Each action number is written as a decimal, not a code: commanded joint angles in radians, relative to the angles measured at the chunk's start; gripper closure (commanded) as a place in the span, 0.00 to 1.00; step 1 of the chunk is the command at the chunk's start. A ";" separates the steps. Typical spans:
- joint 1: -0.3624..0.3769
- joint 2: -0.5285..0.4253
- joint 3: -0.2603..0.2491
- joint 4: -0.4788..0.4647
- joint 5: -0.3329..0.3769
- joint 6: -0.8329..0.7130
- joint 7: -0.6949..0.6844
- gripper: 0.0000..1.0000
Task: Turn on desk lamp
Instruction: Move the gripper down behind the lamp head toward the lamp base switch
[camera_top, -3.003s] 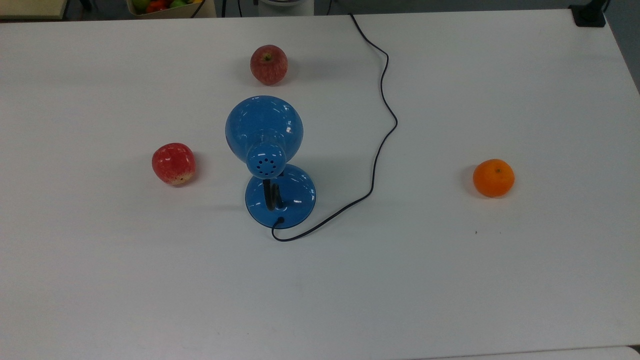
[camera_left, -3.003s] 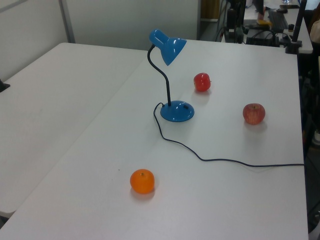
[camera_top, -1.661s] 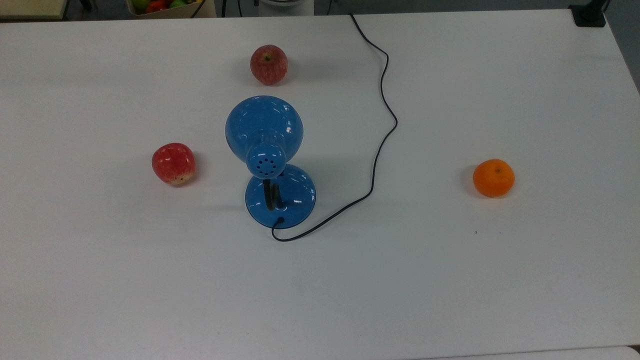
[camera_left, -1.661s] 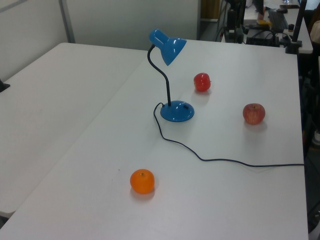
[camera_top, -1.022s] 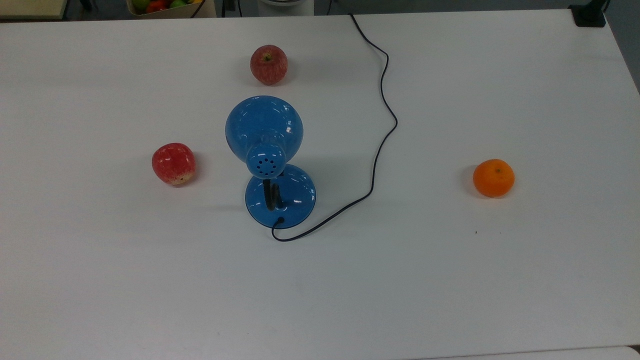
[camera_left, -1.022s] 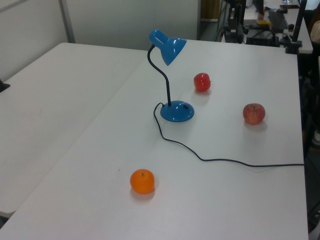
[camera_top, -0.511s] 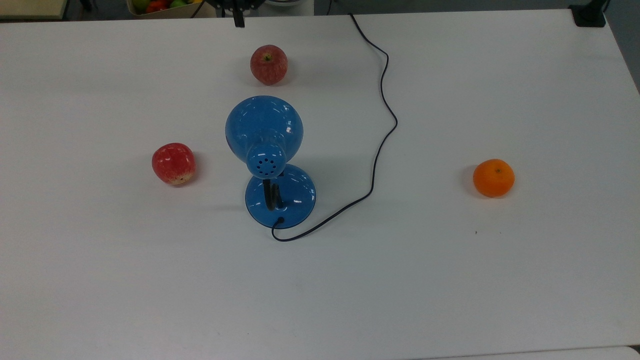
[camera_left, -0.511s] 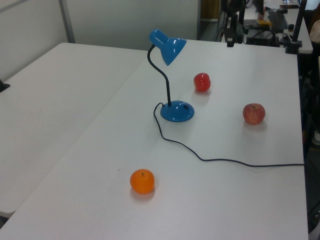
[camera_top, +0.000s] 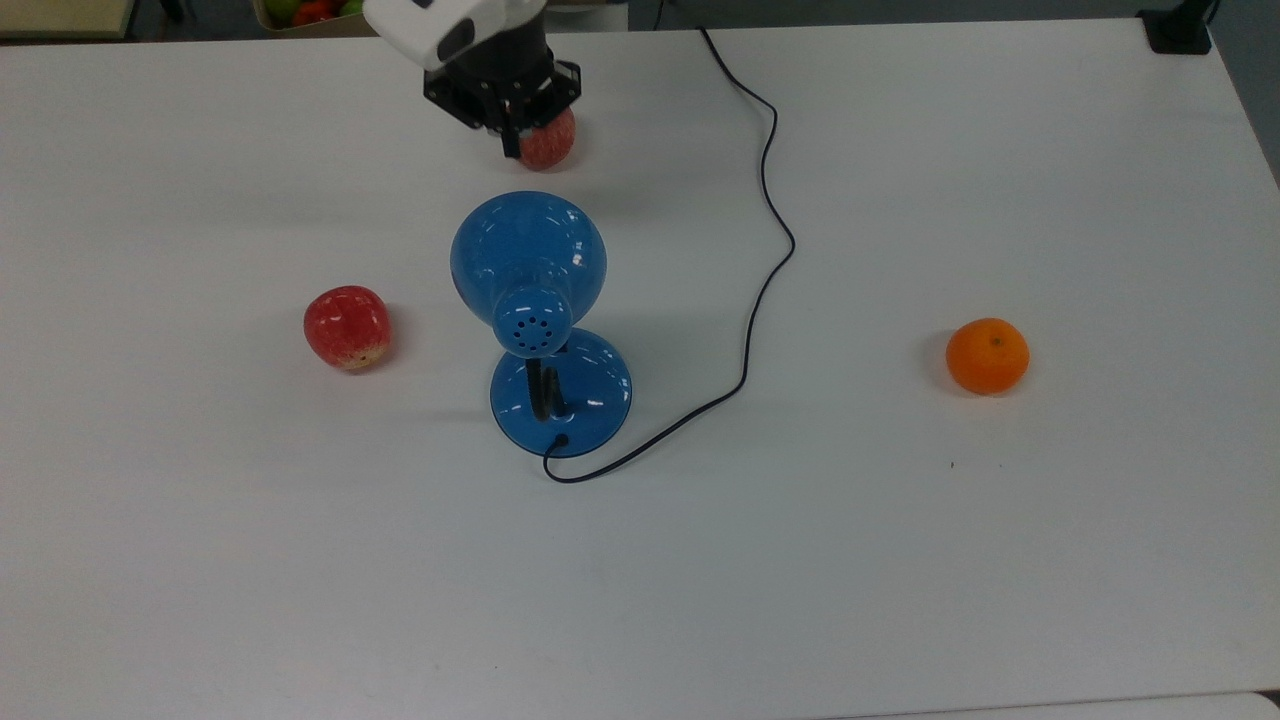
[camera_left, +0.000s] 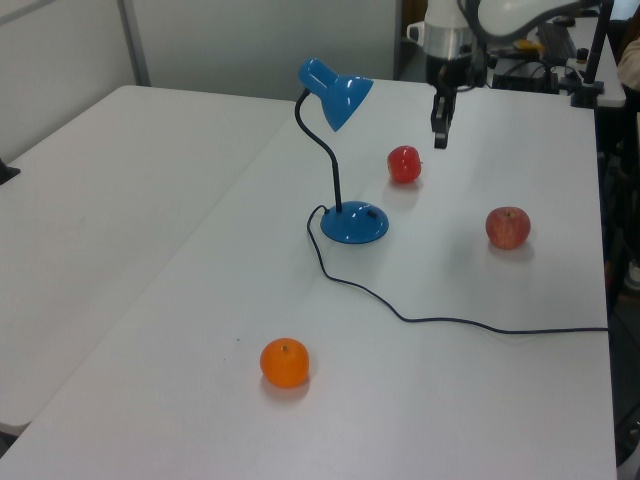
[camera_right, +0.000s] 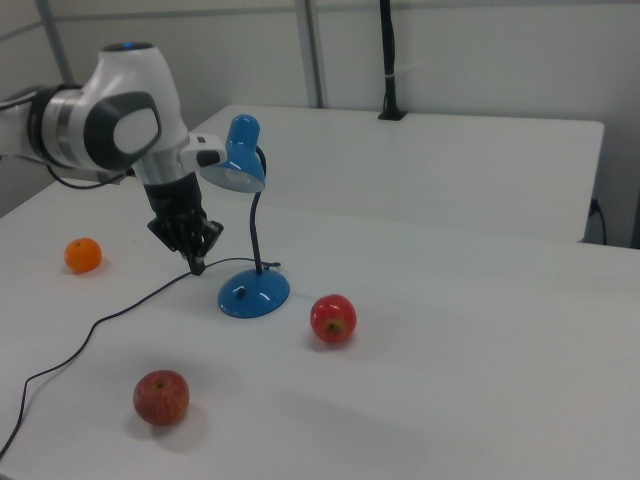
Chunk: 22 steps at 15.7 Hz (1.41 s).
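The gripper, fingers pressed together and holding nothing, hangs above the white tabletop near the far apple. In the top view it partly hides that apple. The desk lamp stands mid-tabletop, apart from the gripper, its cord trailing away. A box of fruit sits beyond the top view's far edge.

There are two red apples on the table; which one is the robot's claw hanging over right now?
The duller, streaky apple near the top view's upper edge; the end effector partly covers it there. The brighter red apple lies apart, on the top view's left of the desk lamp.
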 joint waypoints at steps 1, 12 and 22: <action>0.027 0.007 0.000 -0.103 0.015 0.186 0.051 1.00; 0.067 0.180 -0.001 -0.158 -0.002 0.628 0.099 1.00; 0.064 0.248 -0.003 -0.150 -0.024 0.787 0.100 1.00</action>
